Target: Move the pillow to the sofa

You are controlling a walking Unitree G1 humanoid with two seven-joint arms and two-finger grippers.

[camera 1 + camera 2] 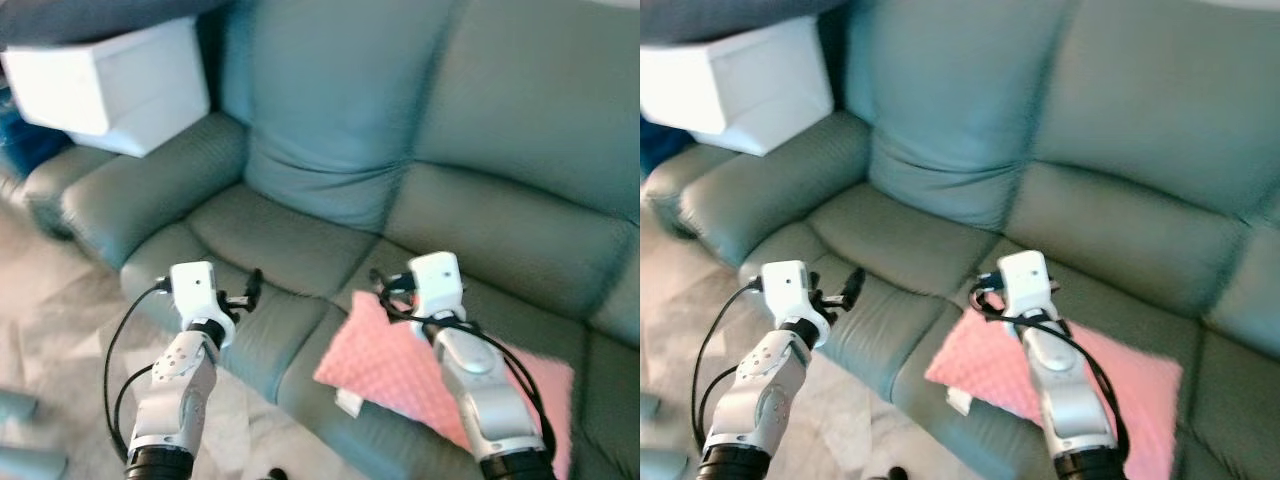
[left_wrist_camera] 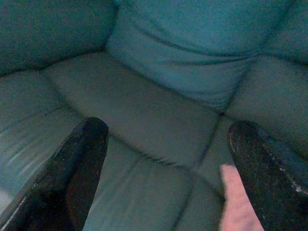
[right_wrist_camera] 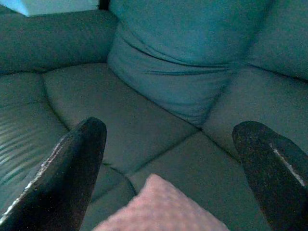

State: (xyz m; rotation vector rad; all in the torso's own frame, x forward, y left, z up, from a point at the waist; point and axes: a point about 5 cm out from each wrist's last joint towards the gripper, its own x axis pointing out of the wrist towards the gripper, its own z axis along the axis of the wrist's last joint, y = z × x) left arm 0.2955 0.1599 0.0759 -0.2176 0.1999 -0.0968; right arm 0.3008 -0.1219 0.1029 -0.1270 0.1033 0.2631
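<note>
Pillow (image 1: 400, 375) first: pink, dimpled, with a small white tag at its front edge, it lies flat on the seat of the sofa (image 1: 330, 130), across the middle cushion and toward the right one, its near edge close to the seat's front lip. Judging by that, the main part of the task looks done, since the pillow rests on the sofa and neither gripper holds it. What may be left is only to draw the arms back, or perhaps to push the pillow deeper toward the backrest; from these pictures it seems settled enough not to slide off.

Largest in the room is the sofa itself, a teal leather-like piece with puffy seat and back cushions and a rounded armrest on the robot's left. On that armrest sits a white box (image 1: 115, 85), tilted slightly. In front of the sofa the floor (image 1: 50, 330) is pale and mottled, possibly stone or tile; blur makes it hard to tell.

Smaller still: the right gripper (image 1: 385, 287) hovers well above the pillow's far corner, fingers spread wide with nothing between them; its wrist view shows that pink corner below the gap. The left gripper (image 1: 250, 290) hangs over the left seat cushion, also spread and empty, with a sliver of pink at the edge of its wrist view.
</note>
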